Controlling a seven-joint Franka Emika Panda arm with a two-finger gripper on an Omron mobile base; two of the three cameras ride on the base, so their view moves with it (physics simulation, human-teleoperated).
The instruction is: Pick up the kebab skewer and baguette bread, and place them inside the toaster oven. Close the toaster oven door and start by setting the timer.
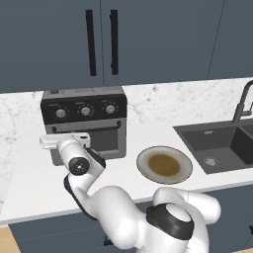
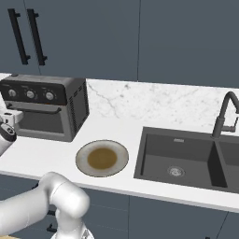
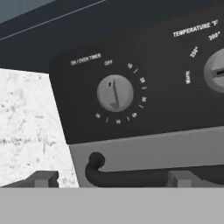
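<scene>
The toaster oven (image 1: 84, 123) stands on the counter against the back wall, and the toaster oven door (image 1: 106, 141) is shut upright. The hand view looks straight at its black control panel (image 3: 144, 74). The timer knob (image 3: 114, 92) is centred there, with its pointer near the off mark. A temperature knob (image 3: 216, 70) is cut off at the right edge. Below them runs the black door handle (image 3: 131, 175). My gripper (image 3: 113, 179) is open, a short way in front of the panel and handle, with nothing between its fingertips (image 3: 43, 178). My hand (image 1: 64, 142) hangs before the oven's left side. The kebab skewer and baguette bread are hidden.
A round plate (image 1: 164, 164) with a brownish middle lies on the counter to the right of the oven. Further right is a dark sink (image 2: 186, 158) with a black faucet (image 2: 226, 114). Dark cabinets with black handles (image 1: 101, 42) hang above the oven.
</scene>
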